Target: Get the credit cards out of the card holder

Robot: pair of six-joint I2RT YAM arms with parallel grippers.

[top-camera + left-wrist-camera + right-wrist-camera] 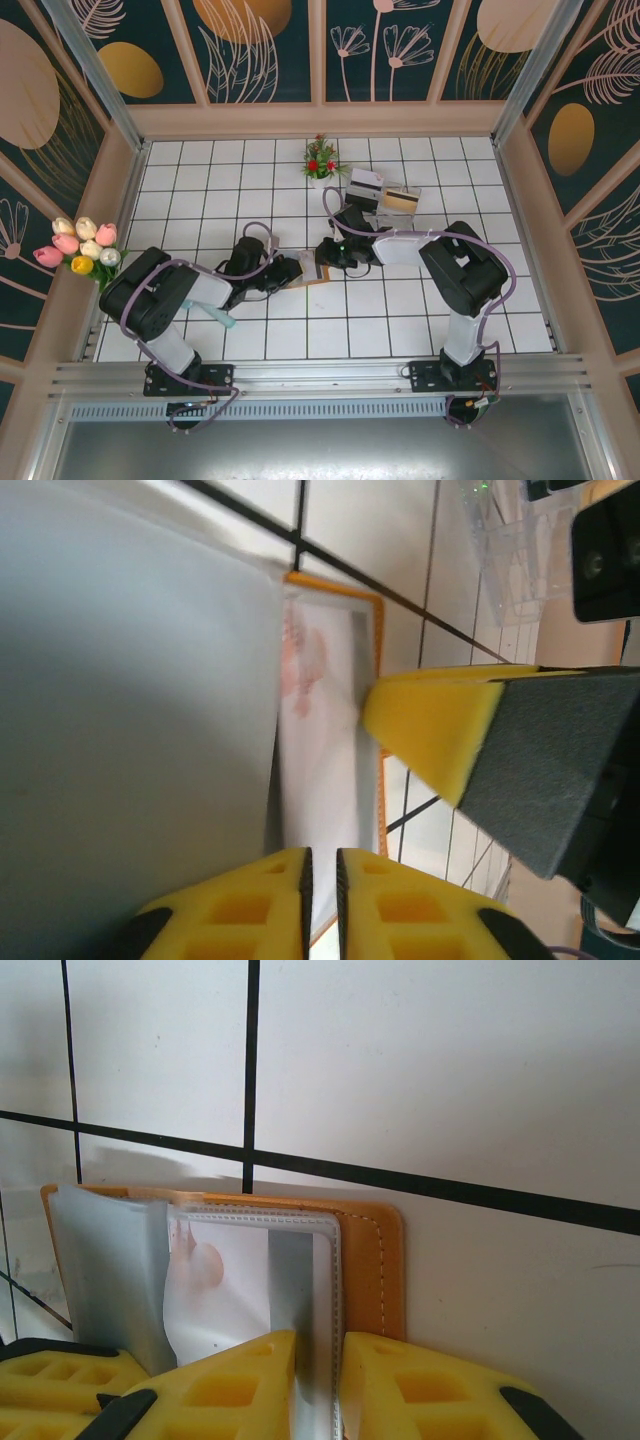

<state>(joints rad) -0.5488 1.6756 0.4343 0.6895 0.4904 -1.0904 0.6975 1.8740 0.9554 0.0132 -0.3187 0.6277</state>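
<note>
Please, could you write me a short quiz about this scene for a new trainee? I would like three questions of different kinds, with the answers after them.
1. True or false: the right gripper is part open around the edge of the card holder.
2. What stands beside the clear tray at the far side of the table? A) a potted plant with red flowers B) a coffee mug C) a stack of books
3. Fill in: the fingers of the right gripper are covered in ___ foam.

Key: 1 true; 2 A; 3 yellow.
</note>
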